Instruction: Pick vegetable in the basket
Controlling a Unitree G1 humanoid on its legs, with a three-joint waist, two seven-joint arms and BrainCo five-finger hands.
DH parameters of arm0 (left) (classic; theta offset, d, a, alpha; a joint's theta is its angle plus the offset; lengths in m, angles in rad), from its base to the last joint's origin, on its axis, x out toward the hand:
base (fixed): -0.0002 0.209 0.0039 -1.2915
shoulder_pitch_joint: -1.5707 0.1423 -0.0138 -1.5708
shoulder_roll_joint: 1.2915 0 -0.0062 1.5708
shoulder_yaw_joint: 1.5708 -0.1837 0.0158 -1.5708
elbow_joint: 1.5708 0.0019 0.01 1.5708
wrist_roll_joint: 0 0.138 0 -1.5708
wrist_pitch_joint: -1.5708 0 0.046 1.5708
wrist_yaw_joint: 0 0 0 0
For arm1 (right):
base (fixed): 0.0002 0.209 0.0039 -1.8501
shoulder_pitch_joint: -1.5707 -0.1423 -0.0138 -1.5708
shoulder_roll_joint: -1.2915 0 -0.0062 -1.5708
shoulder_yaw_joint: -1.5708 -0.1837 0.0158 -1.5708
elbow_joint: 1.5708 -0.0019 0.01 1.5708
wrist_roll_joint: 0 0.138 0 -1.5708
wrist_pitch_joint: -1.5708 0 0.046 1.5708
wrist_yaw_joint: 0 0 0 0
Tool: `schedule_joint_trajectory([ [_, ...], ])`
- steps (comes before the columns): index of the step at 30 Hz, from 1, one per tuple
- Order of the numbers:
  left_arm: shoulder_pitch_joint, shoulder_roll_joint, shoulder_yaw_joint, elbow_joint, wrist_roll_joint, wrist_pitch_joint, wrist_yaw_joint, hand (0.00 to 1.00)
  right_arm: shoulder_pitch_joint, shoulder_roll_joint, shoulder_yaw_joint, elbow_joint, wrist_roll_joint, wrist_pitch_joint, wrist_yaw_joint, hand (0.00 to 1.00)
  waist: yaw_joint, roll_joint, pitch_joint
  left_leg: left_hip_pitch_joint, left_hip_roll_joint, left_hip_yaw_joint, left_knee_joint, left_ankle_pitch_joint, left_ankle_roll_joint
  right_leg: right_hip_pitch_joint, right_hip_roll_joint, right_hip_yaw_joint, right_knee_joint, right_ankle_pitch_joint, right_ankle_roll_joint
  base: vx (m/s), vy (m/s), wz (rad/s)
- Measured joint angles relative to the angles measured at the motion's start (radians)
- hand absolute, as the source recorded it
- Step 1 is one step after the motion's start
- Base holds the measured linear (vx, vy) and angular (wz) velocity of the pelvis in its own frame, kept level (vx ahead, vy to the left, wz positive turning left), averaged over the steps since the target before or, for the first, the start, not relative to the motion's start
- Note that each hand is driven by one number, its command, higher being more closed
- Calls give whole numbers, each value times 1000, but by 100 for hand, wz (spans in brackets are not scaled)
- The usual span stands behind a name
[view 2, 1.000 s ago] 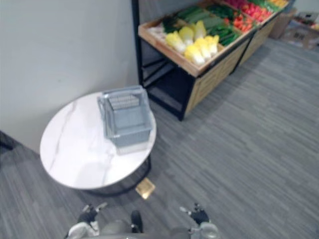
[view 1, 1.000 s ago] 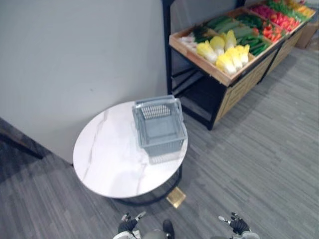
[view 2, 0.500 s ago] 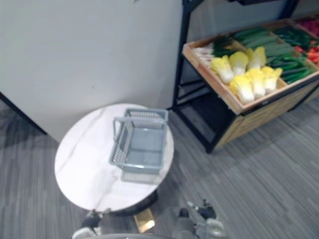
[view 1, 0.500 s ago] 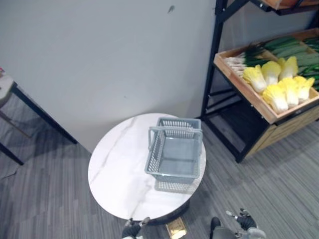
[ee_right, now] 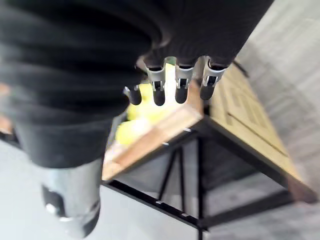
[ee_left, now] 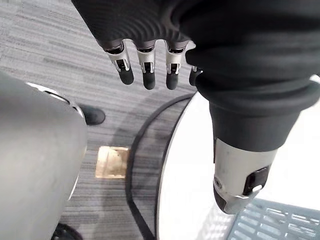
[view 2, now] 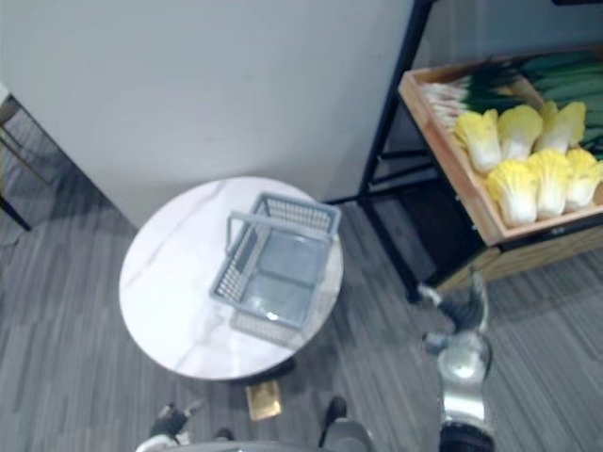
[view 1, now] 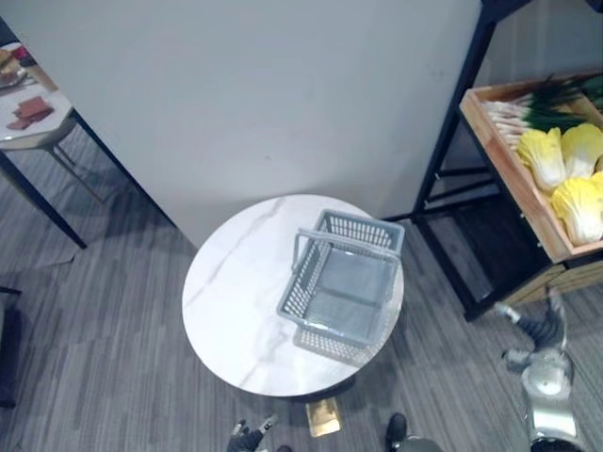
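Grey striped floor (view 1: 113, 311) runs up to a plain pale wall (view 1: 283, 94), with a round white marble table (view 1: 236, 292) in front of it and a black-framed stand (view 2: 391, 141) to the right that carries a wooden crate (view 2: 462, 184). Against the picture of half a second before, the whole scene has slid, so the head camera has turned. The real change is the right hand (view 2: 464, 309), which was low by the body and is now raised beside the front corner of the crate, apart from it. Its wrist view shows the fingers (ee_right: 177, 85) straight and slightly spread, holding nothing. The left hand (view 1: 247, 437) stays low at the near edge, fingers straight in a relaxed row, also empty, just off the table's rim. The grey mesh basket (view 1: 300, 297) stands on the right half of the table with nothing in it, its long axis running from the near edge toward the wall and leaning a little right, its handle raised. The yellow cabbages (view 2: 513, 188) lie in the crate, long axes front to back, white bases toward the crate's front lip and leafy tips toward the green onions (view 2: 471, 94) behind.
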Motion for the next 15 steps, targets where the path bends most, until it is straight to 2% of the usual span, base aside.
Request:
schedule_joint_trajectory([
  [4,12,30,-2,0,60,5,-9,0,-87,-124,102,-92,-94,-4,4,0,1,-7,-6,1,-16,31,0,-58,3,17,-3,15,-68,58,17,-74,81,-9],
  [6,25,39,-2,2,68,7,-11,0,-135,-163,182,-120,-164,-4,12,0,4,-16,-11,-1,-32,36,3,-62,9,19,-15,29,-92,80,22,-78,57,-15],
  [8,35,41,-1,3,69,13,-12,0,-177,-171,259,-132,-206,-9,26,0,8,-17,-12,-2,-43,36,7,-65,13,26,-24,31,-102,89,28,-71,31,-5],
  [11,39,39,-1,3,69,20,-17,0,-240,-171,402,-122,-204,-9,71,0,32,-15,-13,-3,-46,35,15,-70,15,33,-28,34,-108,96,31,-51,6,-1],
  [13,40,39,-1,3,69,21,-20,0,-300,-169,484,-85,-203,-9,98,0,46,-15,-13,-7,-45,32,17,-69,15,32,-27,32,-108,97,30,-7,-6,2],
  [15,40,37,-1,2,68,21,-21,0,-407,-158,570,25,-201,-8,125,0,59,-15,-13,-14,-45,26,20,-69,15,31,-27,26,-110,101,27,-2,-9,7],
])
